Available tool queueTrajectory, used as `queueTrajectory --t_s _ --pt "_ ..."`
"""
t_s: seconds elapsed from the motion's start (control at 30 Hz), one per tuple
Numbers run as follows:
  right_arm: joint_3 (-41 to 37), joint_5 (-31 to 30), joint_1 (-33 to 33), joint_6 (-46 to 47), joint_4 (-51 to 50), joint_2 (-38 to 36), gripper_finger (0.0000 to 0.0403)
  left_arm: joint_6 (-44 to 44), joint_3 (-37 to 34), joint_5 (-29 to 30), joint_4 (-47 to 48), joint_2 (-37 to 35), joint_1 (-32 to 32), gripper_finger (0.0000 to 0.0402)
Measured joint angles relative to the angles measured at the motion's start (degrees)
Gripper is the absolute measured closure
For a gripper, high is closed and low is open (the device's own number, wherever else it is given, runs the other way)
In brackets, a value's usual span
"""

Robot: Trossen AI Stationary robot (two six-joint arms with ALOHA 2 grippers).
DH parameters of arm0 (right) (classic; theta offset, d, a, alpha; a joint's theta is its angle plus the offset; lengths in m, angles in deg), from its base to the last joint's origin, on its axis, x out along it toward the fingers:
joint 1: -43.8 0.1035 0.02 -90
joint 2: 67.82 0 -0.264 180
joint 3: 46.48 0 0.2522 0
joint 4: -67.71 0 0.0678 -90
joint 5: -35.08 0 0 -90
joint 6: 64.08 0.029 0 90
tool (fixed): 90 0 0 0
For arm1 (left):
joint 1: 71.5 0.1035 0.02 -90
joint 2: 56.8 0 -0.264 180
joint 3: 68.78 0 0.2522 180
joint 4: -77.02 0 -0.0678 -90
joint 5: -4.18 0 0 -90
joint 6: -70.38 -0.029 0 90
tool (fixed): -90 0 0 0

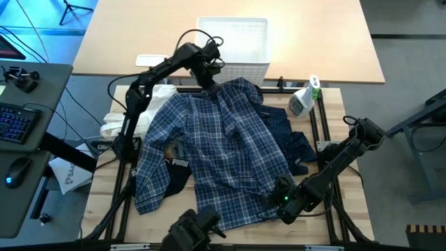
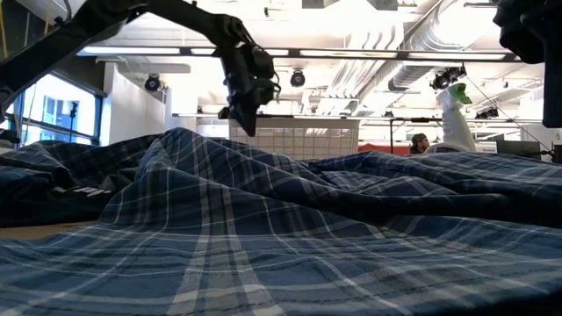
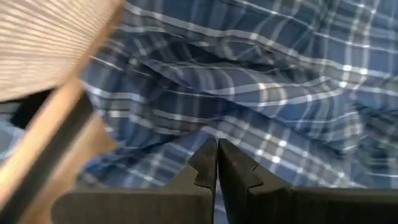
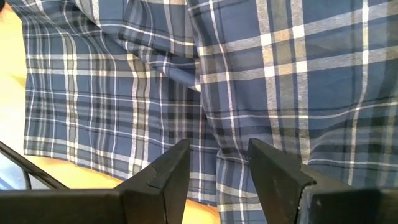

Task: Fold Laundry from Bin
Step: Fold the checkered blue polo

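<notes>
A: Progress on the task?
B: Early. Bin (image 1: 240, 43) standing at the far side of the tabletop (image 1: 352, 202), seemingly emptied. Plaid shirt (image 1: 223, 150) spread open across the middle, creased, no fold made yet. Black piece with Puma lettering (image 1: 178, 169) and navy dotted trousers (image 1: 293, 143) lying partly beneath the shirt; white cloth (image 1: 129, 115) bunched at the left edge. All garments apparently unfolded.

A: Fingers?
B: Left gripper (image 1: 208, 85) poised at the shirt's far edge near the bin, fingers (image 3: 205, 168) pressed together with nothing between them. Right gripper (image 1: 273, 197) low at the shirt's near right edge, fingers (image 4: 171, 168) standing partly apart just over the cloth; no hold seen in the wrist view.

A: Obstructions?
B: Spray bottle (image 1: 304, 97) standing at the far right, just beside the shirt. Other garments under the shirt likely to drag along with any fold. Keyboard (image 1: 15, 122) and mouse (image 1: 17, 169) on a separate desk, well apart.
</notes>
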Motion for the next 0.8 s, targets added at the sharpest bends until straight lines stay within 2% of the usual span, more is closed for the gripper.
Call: queueTrajectory --t_s 0.17,0.37,0.47,0.63,0.8 --pt "0.00 -0.17 0.00 0.11 -0.15 0.00 0.0245 4.64 0.00 -4.05 0.06 2.64 -0.58 0.0342" --pt "0.00 -1.25 0.00 0.23 -1.33 0.00 0.0245 10.73 0.07 -4.10 -2.23 5.07 -1.54 0.0260" --pt "0.00 -1.29 0.00 0.23 -2.32 0.00 0.0245 14.12 0.02 -3.64 -4.95 6.20 -1.89 0.0232" --pt "0.00 -1.35 0.00 0.23 -3.19 0.00 0.0245 17.06 0.04 -1.35 -9.51 6.75 -2.80 0.0225" --pt "0.00 -1.65 0.00 0.23 -3.21 0.00 0.0245 17.99 0.13 0.04 -10.39 7.67 -3.20 0.0241"
